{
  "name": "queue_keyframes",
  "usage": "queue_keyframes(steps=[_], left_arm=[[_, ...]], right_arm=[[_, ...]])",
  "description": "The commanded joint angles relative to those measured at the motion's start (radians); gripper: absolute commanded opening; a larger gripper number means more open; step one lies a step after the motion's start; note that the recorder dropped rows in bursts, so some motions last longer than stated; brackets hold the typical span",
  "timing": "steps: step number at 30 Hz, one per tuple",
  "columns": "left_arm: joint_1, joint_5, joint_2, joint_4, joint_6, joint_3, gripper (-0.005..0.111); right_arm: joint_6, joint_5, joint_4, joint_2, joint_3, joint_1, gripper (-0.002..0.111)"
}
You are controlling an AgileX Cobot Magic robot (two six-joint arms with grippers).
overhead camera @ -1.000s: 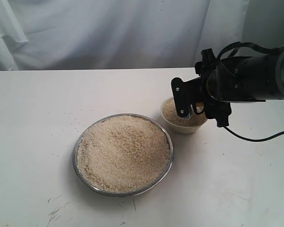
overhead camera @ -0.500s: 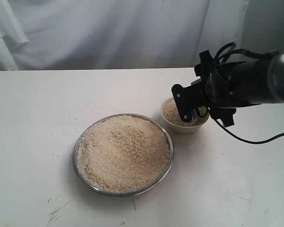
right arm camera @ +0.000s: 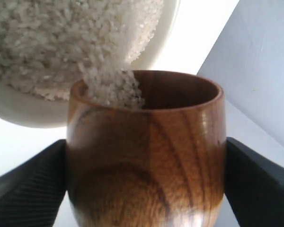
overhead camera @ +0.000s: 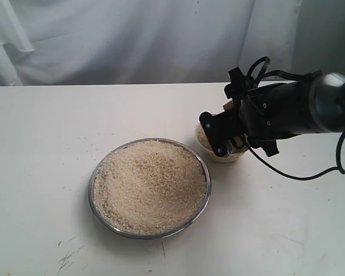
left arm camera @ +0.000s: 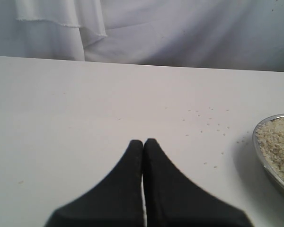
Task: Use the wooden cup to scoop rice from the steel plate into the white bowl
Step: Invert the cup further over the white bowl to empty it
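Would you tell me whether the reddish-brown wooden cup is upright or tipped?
Tipped: in the right wrist view, pale rice grains spill over the rim of the wooden cup into the cream-white bowl.

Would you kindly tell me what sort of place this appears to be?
Probably a robotics lab test bench, not a kitchen: a plain white table, a draped white cloth backdrop, and a robot arm at the white bowl beside the steel plate of rice.

Right gripper [overhead camera: 229, 141] covers white bowl [overhead camera: 217, 157]; steel plate [overhead camera: 126, 232] just beside; table [overhead camera: 40, 149] leftward open
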Motion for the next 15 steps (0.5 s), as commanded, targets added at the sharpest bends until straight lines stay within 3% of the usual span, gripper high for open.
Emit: queue_keyframes(steps=[1, 15], left_arm=[[-0.003, -0.013, -0.004, 0.001, -0.001, 0.005, 0.000], [-0.003, -0.013, -0.004, 0.001, -0.001, 0.005, 0.000]], right_arm=[[0.000, 0.020, -0.043, -0.006, 0.000, 0.012, 0.000], [-0.002, 0.066, -0.090, -0.006, 0.000, 0.045, 0.000]])
